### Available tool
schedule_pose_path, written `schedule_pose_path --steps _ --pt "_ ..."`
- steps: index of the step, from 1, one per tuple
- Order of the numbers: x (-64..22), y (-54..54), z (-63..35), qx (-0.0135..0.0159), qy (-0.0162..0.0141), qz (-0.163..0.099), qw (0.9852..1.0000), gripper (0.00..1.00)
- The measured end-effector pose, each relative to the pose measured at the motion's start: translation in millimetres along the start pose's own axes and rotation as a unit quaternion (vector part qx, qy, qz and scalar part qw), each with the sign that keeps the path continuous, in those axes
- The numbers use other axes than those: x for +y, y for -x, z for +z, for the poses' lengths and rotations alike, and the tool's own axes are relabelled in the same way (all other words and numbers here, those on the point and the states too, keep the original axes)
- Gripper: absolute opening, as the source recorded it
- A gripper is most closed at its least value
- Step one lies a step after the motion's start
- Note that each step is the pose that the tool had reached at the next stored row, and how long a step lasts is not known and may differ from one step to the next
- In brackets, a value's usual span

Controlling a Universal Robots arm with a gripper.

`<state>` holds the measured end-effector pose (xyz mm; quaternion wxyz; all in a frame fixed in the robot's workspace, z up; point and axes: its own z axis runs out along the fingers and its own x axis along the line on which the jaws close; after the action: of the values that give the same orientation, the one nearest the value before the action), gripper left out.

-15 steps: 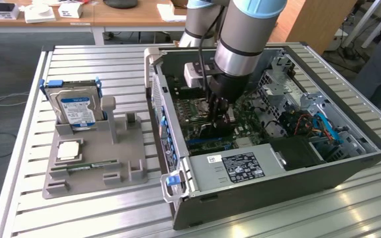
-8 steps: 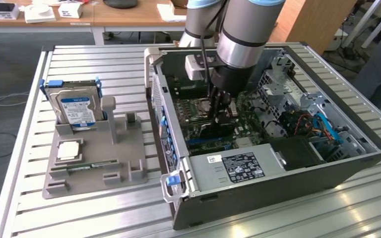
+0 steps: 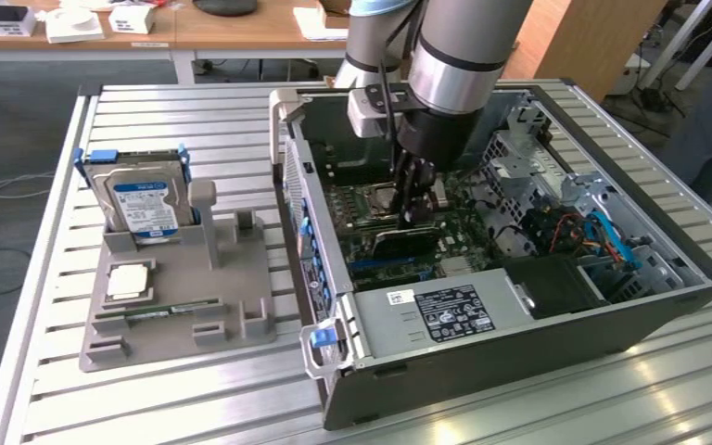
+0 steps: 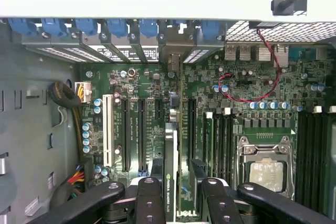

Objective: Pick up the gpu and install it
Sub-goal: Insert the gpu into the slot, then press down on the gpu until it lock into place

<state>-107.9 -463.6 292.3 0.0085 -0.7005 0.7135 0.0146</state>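
- The gpu (image 4: 172, 171) stands on edge, between the part-open gripper (image 4: 176, 195) fingers, over a motherboard (image 4: 152, 93) slot.
- Seating it well likely needs square alignment and straight, even pressure.

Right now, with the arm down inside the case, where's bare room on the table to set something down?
Free: slatted table in front of the grey parts tray, and behind the hard drive. Crowded: inside the computer case, where the pincer is part open around the gpu at the motherboard slots.

Grey carpet floor (image 3: 10, 158), wooden desks (image 3: 245, 32) behind, slatted metal table (image 3: 146, 399) in front.
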Motion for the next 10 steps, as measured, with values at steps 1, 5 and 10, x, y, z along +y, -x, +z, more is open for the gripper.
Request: schedule_pose_path --steps 1,5,10 --pt "0.0 0.0 0.0 0.0000 0.0000 0.000 1.0000 0.35" --pt "0.0 0.0 -0.2 0.0001 0.0001 0.000 1.0000 0.35" --pt "0.0 0.0 -0.1 0.0000 0.0001 0.000 1.0000 0.35"
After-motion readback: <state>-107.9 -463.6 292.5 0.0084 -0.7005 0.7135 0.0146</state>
